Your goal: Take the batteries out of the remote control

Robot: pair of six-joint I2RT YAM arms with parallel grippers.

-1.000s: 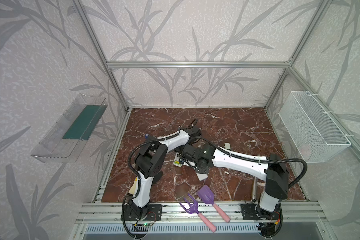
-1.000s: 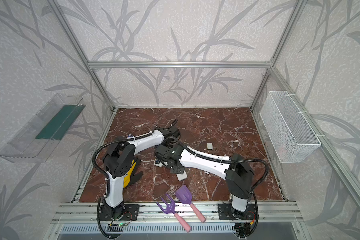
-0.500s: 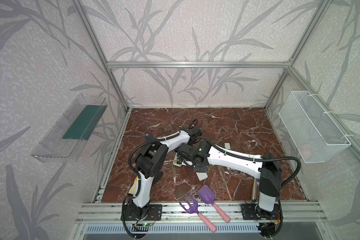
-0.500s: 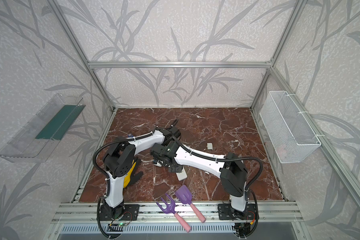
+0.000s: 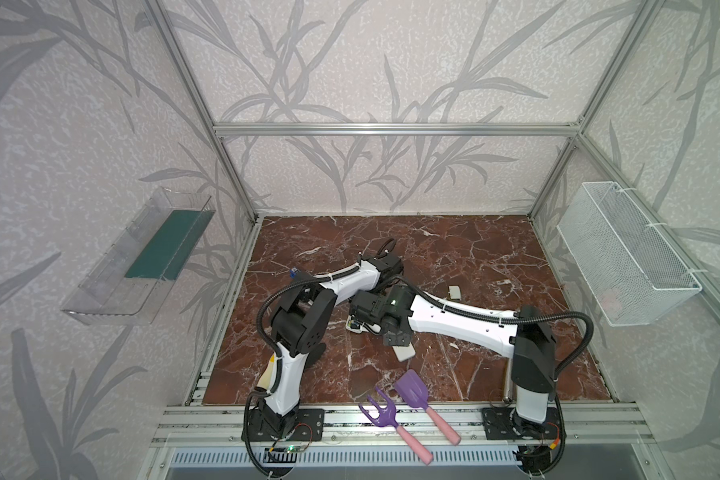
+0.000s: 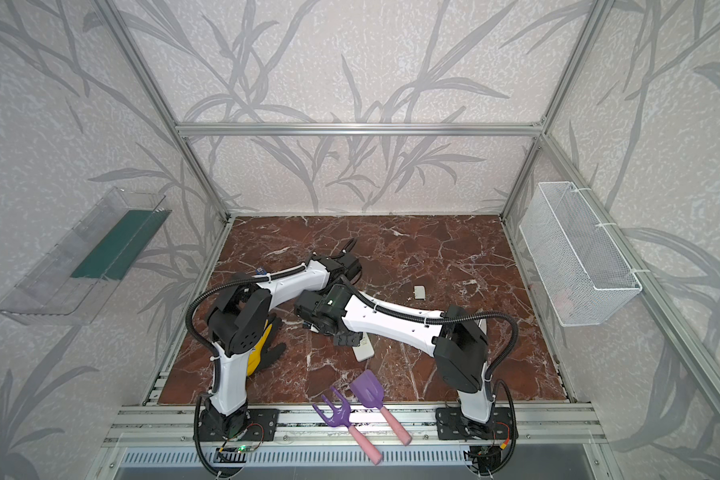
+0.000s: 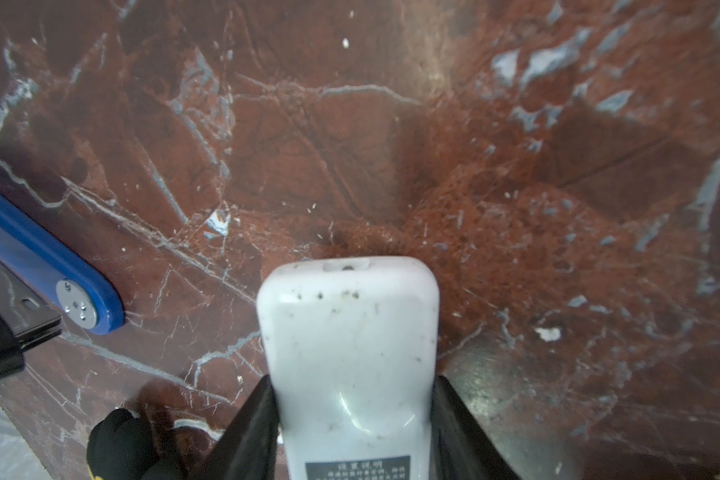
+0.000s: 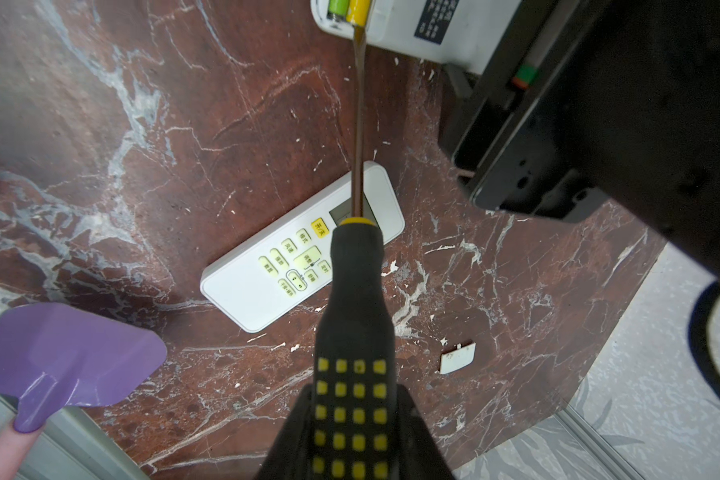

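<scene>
Red marble counter (image 8: 121,124) lies under everything. The right pincer (image 8: 354,432) pinches the screwdriver (image 8: 352,316). Ahead of it, at the tip, the batteries (image 8: 337,6) sit in the open remote (image 8: 395,25), which the left pincer (image 7: 352,399) squeezes. Push too hard and the tip may slip, or a battery may pop out and roll away.

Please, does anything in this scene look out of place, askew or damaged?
A small white cover, probably a battery lid, lies alone on the marble table. The purple shovel and purple fork lie across the front rail, partly off the table. I see no damage.
</scene>
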